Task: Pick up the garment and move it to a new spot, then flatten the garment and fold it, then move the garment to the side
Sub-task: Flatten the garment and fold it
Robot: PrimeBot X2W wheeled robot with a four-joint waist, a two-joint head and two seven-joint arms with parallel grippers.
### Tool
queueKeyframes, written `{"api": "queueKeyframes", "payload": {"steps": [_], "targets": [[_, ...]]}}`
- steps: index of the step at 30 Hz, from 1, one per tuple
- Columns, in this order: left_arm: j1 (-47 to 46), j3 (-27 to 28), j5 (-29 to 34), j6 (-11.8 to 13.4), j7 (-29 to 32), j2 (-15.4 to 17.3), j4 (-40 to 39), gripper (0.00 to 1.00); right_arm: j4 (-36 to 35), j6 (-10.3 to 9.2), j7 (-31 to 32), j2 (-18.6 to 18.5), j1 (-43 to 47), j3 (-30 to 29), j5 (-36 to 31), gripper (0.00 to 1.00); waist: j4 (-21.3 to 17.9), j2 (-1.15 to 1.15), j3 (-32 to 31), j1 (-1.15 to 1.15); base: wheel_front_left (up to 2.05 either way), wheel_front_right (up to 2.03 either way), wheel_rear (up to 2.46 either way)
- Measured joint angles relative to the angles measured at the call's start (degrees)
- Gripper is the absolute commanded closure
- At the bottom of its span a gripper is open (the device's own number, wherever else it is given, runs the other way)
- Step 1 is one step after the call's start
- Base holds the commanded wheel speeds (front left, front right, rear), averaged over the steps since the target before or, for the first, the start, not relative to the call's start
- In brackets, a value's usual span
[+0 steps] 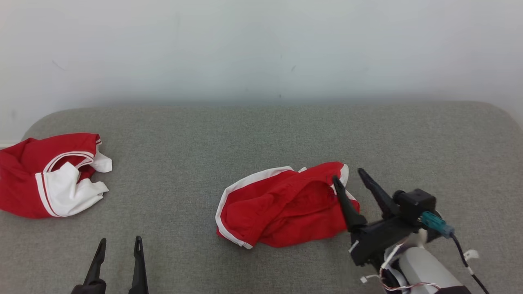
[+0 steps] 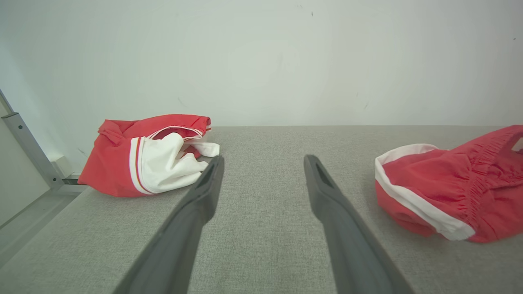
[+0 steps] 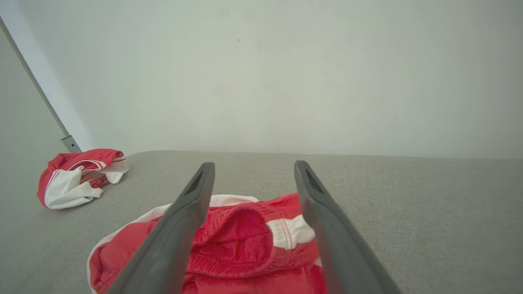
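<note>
The crumpled red shorts with white trim and an elastic waistband (image 1: 282, 208) lie in a heap on the grey fabric-covered bench (image 1: 245, 134), right of centre in the lower half of the head view, with the waistband bunched toward the right. The right fingers (image 1: 345, 202) stand wide apart at the heap's right edge, one tip over the waistband and the other over bare bench, and they hold nothing. The left fingers (image 1: 139, 265), at the lower left, are equally spread and empty, well apart from the shorts. At the far left edge lies a rumpled second red and white garment (image 1: 41, 179). Both pieces lie loose on the bench, not in any box or basket.

The shorts look far from flat. A pinch into the bunched waistband would probably catch several layers, so a pull might drag the whole heap rather than spread it. Shifted too far left, they could tangle with the second garment.
</note>
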Motion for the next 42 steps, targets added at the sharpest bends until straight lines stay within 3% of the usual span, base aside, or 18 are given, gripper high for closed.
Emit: {"api": "queueKeyframes", "payload": {"steps": [7, 16, 17, 19, 23, 30, 37, 42], "targets": [[0.0, -0.3, 0.3, -0.3, 0.0, -0.1, -0.2, 0.0, 5.3, 0.0, 0.0, -0.9, 0.6, -1.5, -2.4, 0.0, 0.6, 0.0, 0.4, 0.0, 0.0, 0.0, 0.0], [-0.5, -1.2, 0.5, -0.3, 0.0, -0.2, -0.2, 0.0, 15.6, 0.0, 0.0, -0.7, -4.6, 1.0, -3.3, 0.0, 2.5, 0.0, 2.2, 0.0, 0.0, 0.0, 0.0], [-0.7, -1.3, 0.5, -0.3, 0.0, -0.2, -0.1, 0.0, 16.9, 0.0, 0.0, -0.6, -5.3, 1.5, -3.3, 0.17, 2.7, 0.0, 2.4, 0.01, 0.0, 0.0, 0.0], [-0.9, -1.4, 0.5, -0.3, 0.0, -0.2, 0.0, 0.0, 18.5, 0.0, 0.0, -0.3, -6.6, 1.7, -3.5, 1.0, 3.1, 0.0, 2.8, 0.01, 0.0, 0.0, 0.0], [-1.2, -1.4, 0.5, -0.3, 0.0, -0.2, 0.1, 0.0, 18.3, 0.0, 0.0, 0.5, -8.5, 1.3, -3.9, 1.0, 3.6, 0.0, 3.0, 0.01, 0.0, 0.0, 0.0], [-0.8, -0.8, 0.3, -0.3, 0.0, -0.2, 0.7, 0.0, 8.0, 0.0, 0.0, 3.5, -5.2, 5.5, -0.9, 1.0, 3.2, 0.0, 1.3, 0.01, 0.0, 0.0, 0.0], [-0.4, -0.8, 0.3, -0.7, 0.0, -0.3, 0.6, 0.0, 0.4, 0.0, 0.5, 6.4, -1.2, 14.3, 2.4, 1.0, 3.2, 0.0, 0.3, 0.01, 0.0, 0.0, 0.0], [-0.5, -1.7, 0.3, -0.8, 0.0, -0.3, 0.7, 0.0, 0.7, 0.0, 1.8, 8.9, 1.2, 20.4, 5.5, 1.0, 4.2, 0.0, 0.9, 0.01, 0.0, 0.0, 0.0]]}}
